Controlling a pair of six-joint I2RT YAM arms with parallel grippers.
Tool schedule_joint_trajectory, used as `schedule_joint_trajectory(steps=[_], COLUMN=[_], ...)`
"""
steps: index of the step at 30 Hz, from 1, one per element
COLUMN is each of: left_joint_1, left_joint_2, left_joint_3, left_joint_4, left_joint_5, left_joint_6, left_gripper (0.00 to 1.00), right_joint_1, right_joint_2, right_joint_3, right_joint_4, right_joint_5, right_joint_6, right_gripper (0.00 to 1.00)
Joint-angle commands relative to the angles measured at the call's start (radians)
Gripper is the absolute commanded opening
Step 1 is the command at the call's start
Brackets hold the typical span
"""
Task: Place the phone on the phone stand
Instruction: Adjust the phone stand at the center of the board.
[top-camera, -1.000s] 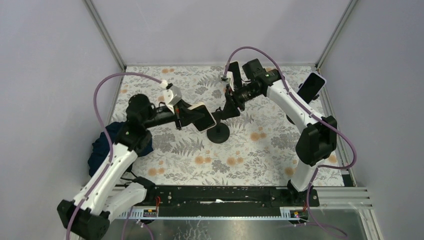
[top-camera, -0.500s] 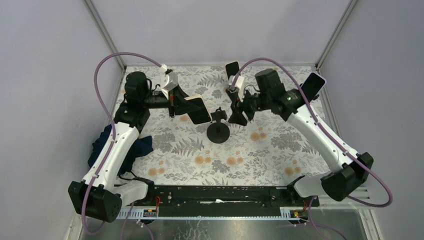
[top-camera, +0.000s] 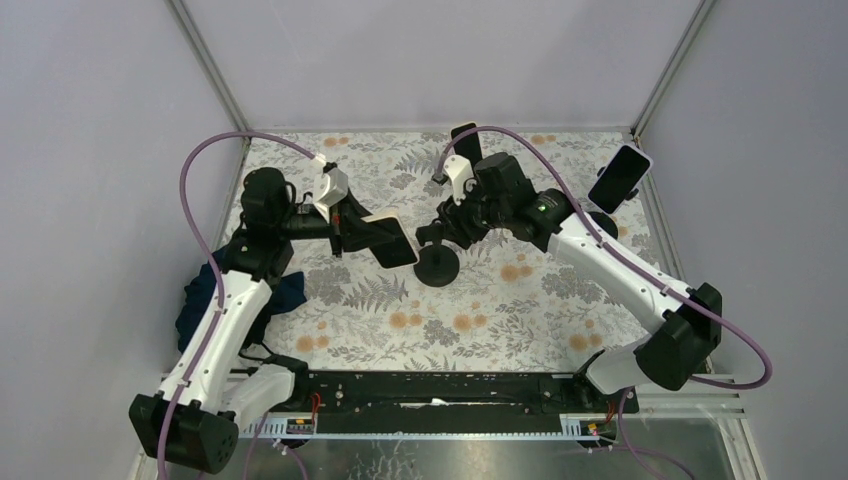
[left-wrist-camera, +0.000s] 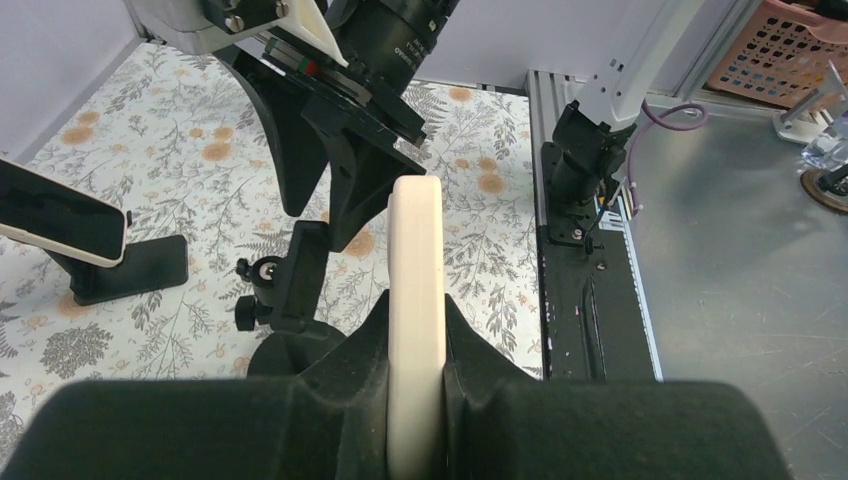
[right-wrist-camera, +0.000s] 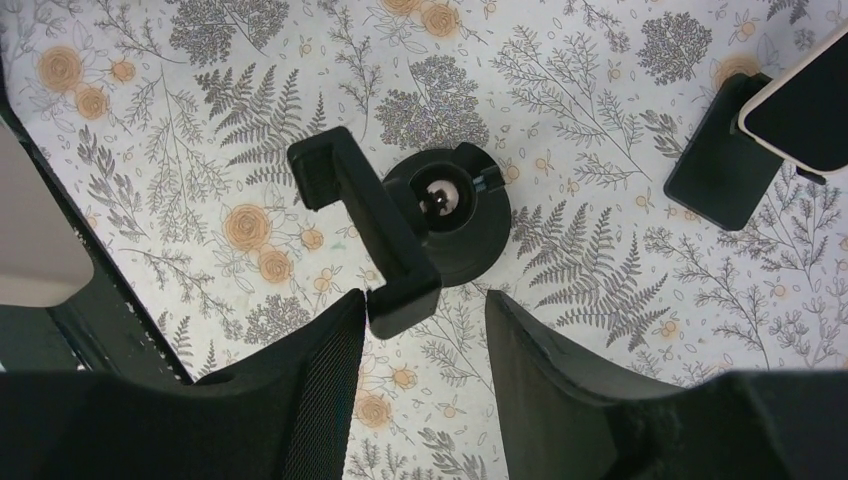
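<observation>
3 stands (right-wrist-camera: 715, 175), 3 phones (top-camera: 620, 177), two of them docked. Third phone (top-camera: 392, 241) is clamped in the left gripper (top-camera: 357, 228) just beside the empty phone stand (top-camera: 437, 264), right gripper (right-wrist-camera: 425, 310) half open over its cradle

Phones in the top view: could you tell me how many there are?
3: one phone in the left gripper, a second phone at far centre, a third phone by the right edge; arms may hide others.

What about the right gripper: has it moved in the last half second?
Yes. The right gripper shifted left, from right of the stand to over it.
</observation>
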Motion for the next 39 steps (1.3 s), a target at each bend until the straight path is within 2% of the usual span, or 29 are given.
schedule_joint_trajectory(steps=[1,7,13,15,23,34,39], left_joint_1=[0.008,0.009,0.008,0.008,0.008,0.008,0.008], left_joint_2=[-0.038,-0.048,-0.048,-0.052,-0.040,-0.046,-0.046], left_joint_3=[-0.034,-0.038,-0.038,-0.039,-0.033,-0.036,-0.038], left_joint_4=[0.048,0.051,0.057,0.056,0.069,0.087,0.089], left_joint_5=[-0.023,-0.025,-0.026,-0.025,-0.019,-0.017,-0.017], left_joint_6=[-0.004,-0.011,-0.016,-0.016,-0.030,-0.046,-0.046], left_gripper=[0.00,0.00,0.00,0.00,0.00,0.00,0.00], right_joint_1=[0.024,0.027,0.046,0.054,0.054,0.054,0.054], right_joint_2=[0.010,0.017,0.043,0.042,0.025,0.034,0.023], right_joint_3=[0.023,0.054,0.054,0.060,0.069,0.082,0.078], right_joint_4=[0.039,0.021,0.026,0.021,0.008,0.008,0.010], right_joint_5=[0.045,0.052,0.108,0.133,0.189,0.246,0.255], right_joint_6=[0.048,0.042,0.030,0.020,-0.019,-0.041,-0.050], right_gripper=[0.55,0.54,0.35,0.32,0.32,0.43,0.38])
